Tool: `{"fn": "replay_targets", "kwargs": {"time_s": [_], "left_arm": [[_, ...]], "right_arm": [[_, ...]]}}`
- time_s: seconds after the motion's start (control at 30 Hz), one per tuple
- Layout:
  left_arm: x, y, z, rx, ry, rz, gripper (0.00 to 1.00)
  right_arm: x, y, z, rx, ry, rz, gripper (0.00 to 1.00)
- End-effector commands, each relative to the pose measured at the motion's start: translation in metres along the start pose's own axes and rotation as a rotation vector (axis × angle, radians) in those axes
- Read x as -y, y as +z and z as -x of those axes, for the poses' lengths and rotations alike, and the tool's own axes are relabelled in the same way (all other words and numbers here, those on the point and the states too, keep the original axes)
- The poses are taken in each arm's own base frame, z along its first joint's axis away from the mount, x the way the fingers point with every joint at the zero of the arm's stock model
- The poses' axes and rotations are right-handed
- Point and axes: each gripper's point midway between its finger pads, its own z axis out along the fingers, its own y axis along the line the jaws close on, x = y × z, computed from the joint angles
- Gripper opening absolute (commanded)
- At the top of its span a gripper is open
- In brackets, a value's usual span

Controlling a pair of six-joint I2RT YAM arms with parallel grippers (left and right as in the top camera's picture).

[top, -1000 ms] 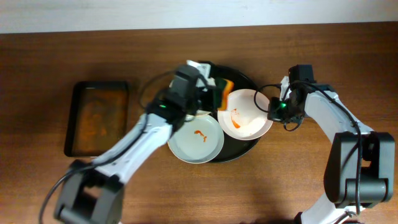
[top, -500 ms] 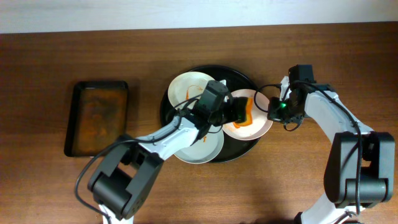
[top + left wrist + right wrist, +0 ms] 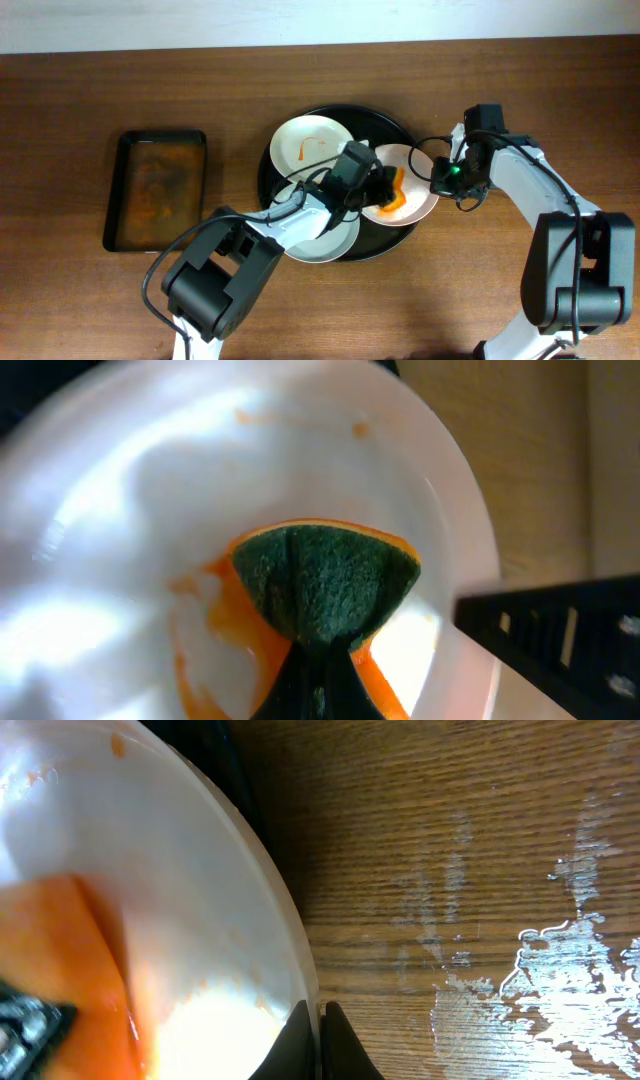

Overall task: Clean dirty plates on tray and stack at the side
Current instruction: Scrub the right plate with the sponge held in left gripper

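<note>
A round black tray [image 3: 385, 244] holds three white plates. The right plate [image 3: 418, 205] has orange sauce on it. My left gripper [image 3: 386, 186] is shut on a green and orange sponge [image 3: 325, 585], which presses on that plate's sauce [image 3: 225, 630]. My right gripper [image 3: 437, 178] is shut on the same plate's right rim [image 3: 300, 970]. A second plate [image 3: 308, 140] with a small orange smear sits at the tray's back left. A third plate [image 3: 330, 240] lies at the front, partly under my left arm.
A dark rectangular baking pan [image 3: 155, 190] with orange residue sits at the left of the wooden table. Wet streaks [image 3: 560, 960] mark the wood to the right of the tray.
My left gripper moved the sponge from the tray's back onto the right plate and wiped across it, smearing the sauce. The right gripper has not moved.
</note>
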Motion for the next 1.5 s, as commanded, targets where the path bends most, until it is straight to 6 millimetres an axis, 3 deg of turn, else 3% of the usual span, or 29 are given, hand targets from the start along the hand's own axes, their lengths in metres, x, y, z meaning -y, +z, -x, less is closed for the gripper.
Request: {"fn": "replay_targets", "kwargs": {"time_s": [0.0, 0.17, 0.43, 0.5, 0.6, 0.7, 0.9, 1.13, 1.27, 1.47], "left_arm": [[-0.028, 0.003, 0.024, 0.102, 0.091, 0.117, 0.0], [-0.042, -0.001, 0.032, 0.102, 0.1, 0.148, 0.0], [-0.057, -0.004, 0.011, 0.003, 0.149, 0.225, 0.01], [-0.05, -0.01, 0.019, 0.001, 0.238, 0.236, 0.01], [-0.039, -0.03, 0.045, 0.055, 0.336, 0.308, 0.01], [-0.016, -0.049, 0.068, 0.093, 0.387, 0.32, 0.01], [0.015, -0.068, 0.076, 0.102, 0.391, 0.235, 0.01], [0.033, -0.061, 0.051, 0.0, 0.275, 0.102, 0.0], [0.026, -0.047, 0.029, -0.063, 0.203, 0.121, 0.01], [0.019, -0.012, -0.021, -0.184, 0.157, 0.135, 0.0]], "right_arm": [[0.002, 0.005, -0.007, -0.029, -0.004, -0.006, 0.04], [0.002, 0.005, -0.008, -0.033, -0.003, -0.007, 0.04], [0.002, 0.005, -0.008, -0.033, -0.002, -0.007, 0.04], [0.002, 0.005, -0.008, -0.033, -0.003, -0.007, 0.04], [0.002, 0.005, -0.008, -0.033, -0.002, -0.007, 0.04], [0.002, 0.005, -0.008, -0.033, -0.002, -0.007, 0.04], [0.002, 0.005, -0.008, -0.033, -0.002, -0.007, 0.09], [0.002, 0.005, -0.008, -0.033, -0.003, -0.007, 0.09], [0.002, 0.005, -0.008, -0.033, -0.002, -0.007, 0.08], [0.002, 0.005, -0.008, -0.033, -0.002, -0.007, 0.08]]}}
